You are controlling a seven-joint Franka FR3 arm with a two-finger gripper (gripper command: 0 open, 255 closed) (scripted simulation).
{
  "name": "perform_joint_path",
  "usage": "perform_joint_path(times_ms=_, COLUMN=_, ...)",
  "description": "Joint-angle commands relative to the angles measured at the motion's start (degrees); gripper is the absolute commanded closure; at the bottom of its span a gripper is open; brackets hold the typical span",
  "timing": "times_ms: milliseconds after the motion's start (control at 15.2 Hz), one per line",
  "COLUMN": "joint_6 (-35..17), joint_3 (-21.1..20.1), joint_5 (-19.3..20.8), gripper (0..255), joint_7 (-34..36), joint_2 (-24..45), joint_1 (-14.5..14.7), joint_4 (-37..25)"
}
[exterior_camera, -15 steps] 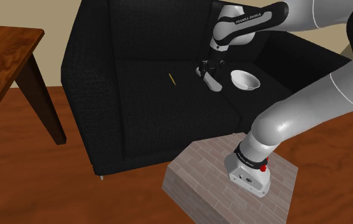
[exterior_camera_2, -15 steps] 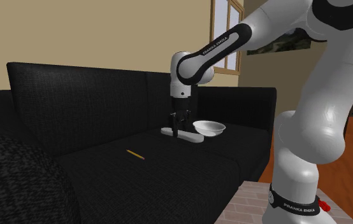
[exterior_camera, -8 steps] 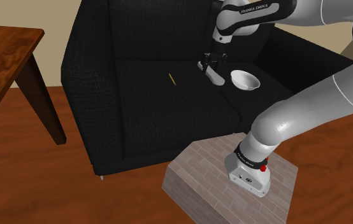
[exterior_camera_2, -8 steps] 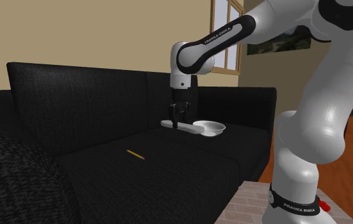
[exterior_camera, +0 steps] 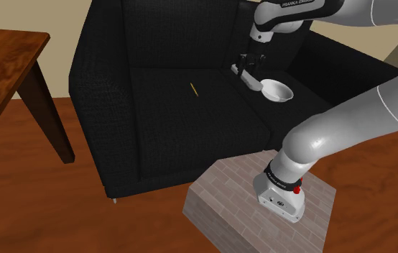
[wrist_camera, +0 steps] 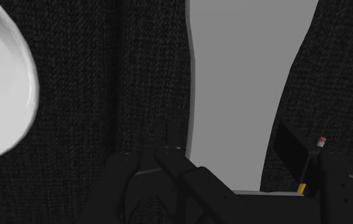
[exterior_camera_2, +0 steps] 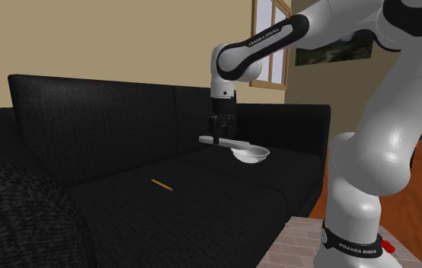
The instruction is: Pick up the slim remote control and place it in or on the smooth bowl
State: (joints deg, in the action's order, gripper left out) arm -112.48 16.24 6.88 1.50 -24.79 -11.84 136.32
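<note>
My gripper (exterior_camera_2: 218, 138) is shut on the slim light-grey remote control (exterior_camera_2: 231, 142), which hangs level above the black sofa seat. In the second exterior view, the remote's right end reaches over the smooth white bowl (exterior_camera_2: 251, 155) resting on the seat cushion. The shoulder view has the gripper (exterior_camera: 247, 66) holding the remote (exterior_camera: 252, 79) just left of the bowl (exterior_camera: 277, 91). From the wrist, the grey remote (wrist_camera: 245, 95) runs away between my black fingers (wrist_camera: 169, 168), and the bowl's (wrist_camera: 0, 89) rim lies off to one side.
A yellow pencil (exterior_camera: 193, 88) lies on the sofa (exterior_camera: 154, 136) seat, left of the gripper in the shoulder view. A wooden table (exterior_camera: 3, 65) stands at that view's far left. The brick-patterned stand (exterior_camera: 233, 215) sits in front of the sofa.
The gripper has lifted the remote off the seat cushion and carried it towards the bowl, to the right in both exterior views.
</note>
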Motion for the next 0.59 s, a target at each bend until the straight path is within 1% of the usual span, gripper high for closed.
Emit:
perform_joint_path(times_ms=0, joint_6=0.2, joint_3=2.0, joint_5=0.8, gripper=255, joint_7=-2.8, joint_2=0.3, joint_1=-1.1, joint_4=-0.6)
perform_joint_path(times_ms=528, joint_6=0.5, joint_3=10.8, joint_5=2.7, gripper=255, joint_7=-14.7, joint_2=4.0, joint_1=-4.9, joint_4=-5.5)
